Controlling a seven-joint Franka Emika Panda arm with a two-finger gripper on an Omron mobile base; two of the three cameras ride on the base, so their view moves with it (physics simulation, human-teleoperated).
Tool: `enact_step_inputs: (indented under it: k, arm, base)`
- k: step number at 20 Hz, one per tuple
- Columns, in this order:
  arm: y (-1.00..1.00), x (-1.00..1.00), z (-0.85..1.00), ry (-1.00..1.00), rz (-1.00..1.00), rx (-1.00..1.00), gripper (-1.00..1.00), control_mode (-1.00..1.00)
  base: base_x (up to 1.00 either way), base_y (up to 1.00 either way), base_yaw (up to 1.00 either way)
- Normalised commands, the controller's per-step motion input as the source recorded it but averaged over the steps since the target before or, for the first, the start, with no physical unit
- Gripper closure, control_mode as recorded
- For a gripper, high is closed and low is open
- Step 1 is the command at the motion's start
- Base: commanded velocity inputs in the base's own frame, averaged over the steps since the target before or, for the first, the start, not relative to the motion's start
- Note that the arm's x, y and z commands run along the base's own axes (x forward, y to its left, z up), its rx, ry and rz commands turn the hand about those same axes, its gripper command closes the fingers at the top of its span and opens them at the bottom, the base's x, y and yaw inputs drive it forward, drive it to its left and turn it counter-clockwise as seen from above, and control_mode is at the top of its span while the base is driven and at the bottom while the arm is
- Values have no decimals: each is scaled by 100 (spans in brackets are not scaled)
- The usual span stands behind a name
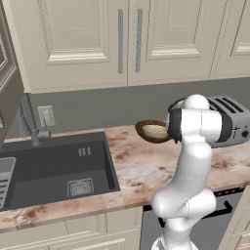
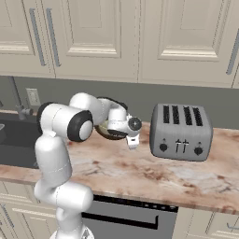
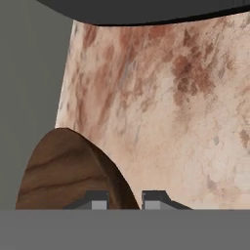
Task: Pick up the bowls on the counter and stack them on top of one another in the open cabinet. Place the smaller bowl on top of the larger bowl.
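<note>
Silver four-slot toaster (image 2: 181, 132) upright near grey backsplash; dark sink (image 1: 58, 171), faucet (image 1: 30, 124), wall outlet (image 1: 46, 115) left.

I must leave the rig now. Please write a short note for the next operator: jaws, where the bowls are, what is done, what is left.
Gripper: jaws closed on the rim of the larger bowl, low over the counter.
Smaller bowl: appears to sit inside the larger bowl, on the counter beside the toaster.
Done: the larger bowl is gripped; whether it is lifted I cannot tell.
Left: carry both bowls to the open cabinet and stack them there, smaller on top.
</note>
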Motion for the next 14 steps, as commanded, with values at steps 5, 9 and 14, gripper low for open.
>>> enact_step_inputs:
  k: [5,9,14]
  arm:
    - [0,-42,75,0,10,0,100,-100]
    - [4,-49,76,0,15,-1,100,-100]
    - [12,-61,64,0,19,-4,100,-100]
  base:
    - [0,0,0]
    - [0,0,0]
    - [0,0,0]
